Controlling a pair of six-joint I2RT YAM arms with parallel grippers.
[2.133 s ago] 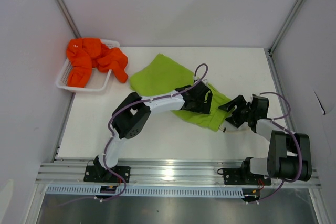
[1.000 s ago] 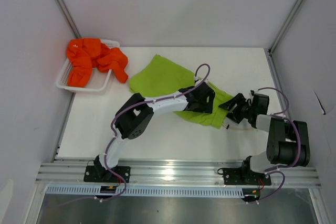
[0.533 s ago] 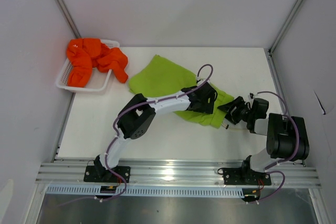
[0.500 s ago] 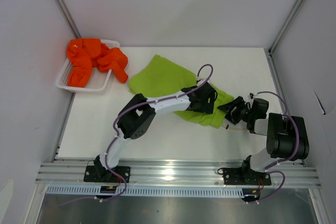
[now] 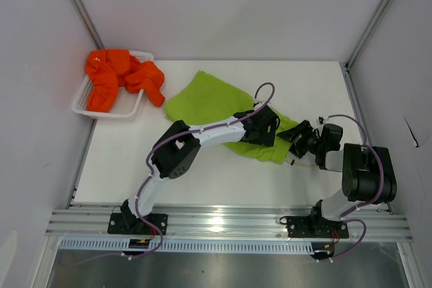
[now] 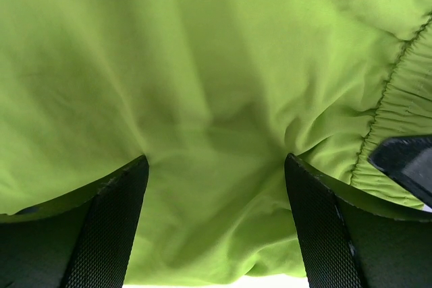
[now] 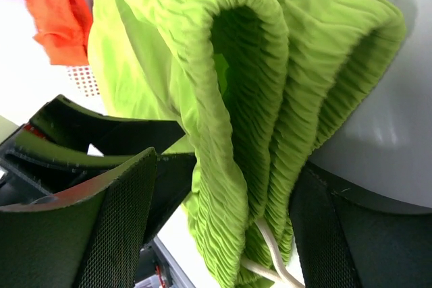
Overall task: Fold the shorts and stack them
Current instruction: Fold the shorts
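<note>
Far left, the bright orange fabric shorts (image 5: 118,79) lie bunched in the white plastic mesh basket (image 5: 79,106). The lime green fabric shorts (image 5: 202,96) sprawl across the middle of the white surface (image 5: 135,166). My left claw (image 6: 214,163) rests on them, fingers spread. My right claw (image 7: 226,166), also spread, straddles their ruched elastic waistband (image 7: 243,65).

The left arm stretches forward and rightward with the left claw (image 5: 264,128) tipped down, fingers spread wide, while the folded right arm aims the right claw (image 5: 297,141) leftward, fingers also apart.
</note>
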